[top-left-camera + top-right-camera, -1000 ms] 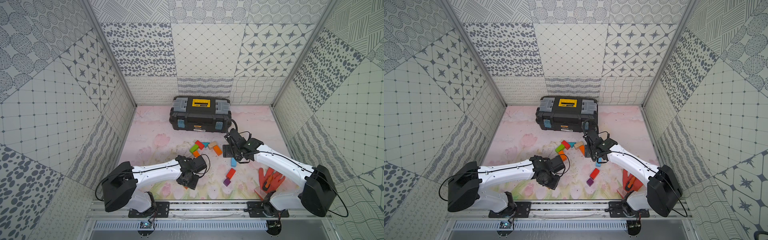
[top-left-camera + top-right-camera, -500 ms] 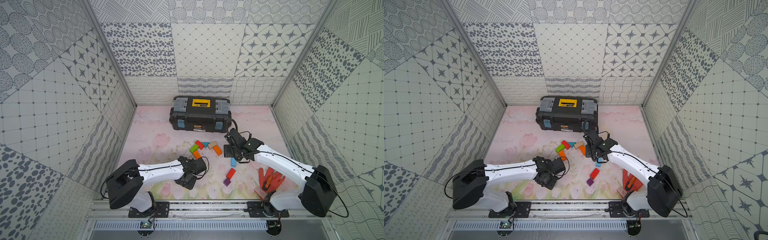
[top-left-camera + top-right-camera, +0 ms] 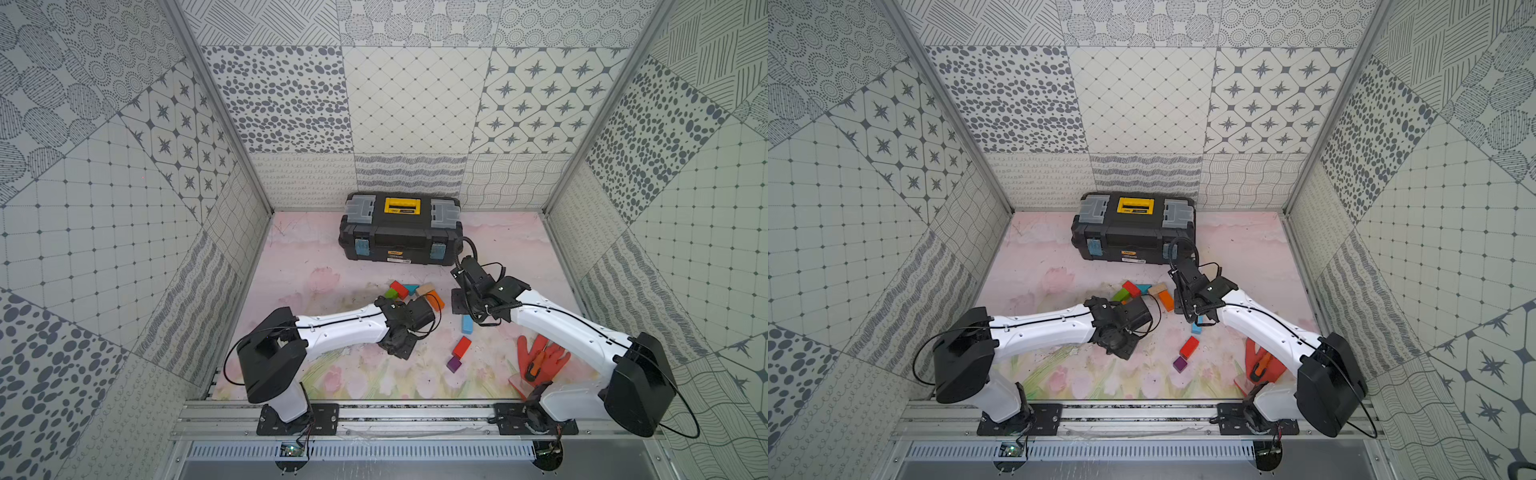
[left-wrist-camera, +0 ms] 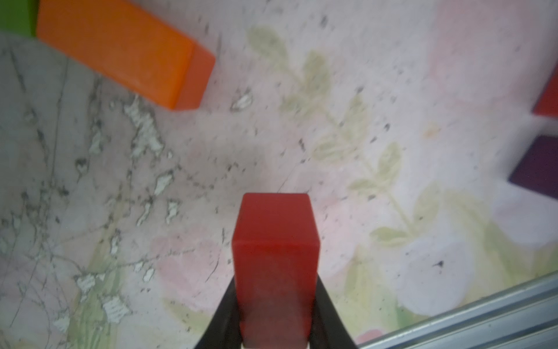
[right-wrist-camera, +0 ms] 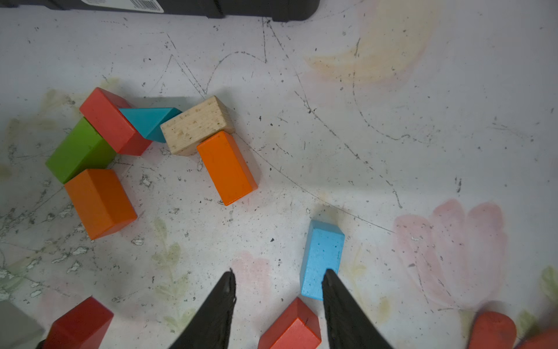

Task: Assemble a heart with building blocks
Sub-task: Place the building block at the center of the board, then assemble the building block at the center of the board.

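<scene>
My left gripper (image 4: 274, 290) has just clamped shut on a glossy red painted wooden brick (image 4: 275, 241), so the next piece for the heart (image 5: 225, 166) is in hand. My right gripper (image 5: 279, 272) has narrowed but stays empty, jaws part-way apart beside a matte light-blue brick (image 5: 321, 256). The half-built heart, square-edged bricks round a teal wedge (image 5: 148, 122), lies in the middle of the bench (image 3: 332, 266), short of its far edge.

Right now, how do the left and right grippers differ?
The left gripper is shut on a red block; the right gripper is open, holding nothing. The left gripper sits nearer the base rail; the right gripper is farther in, right by the light blue block. Both point down at the mat.
</scene>
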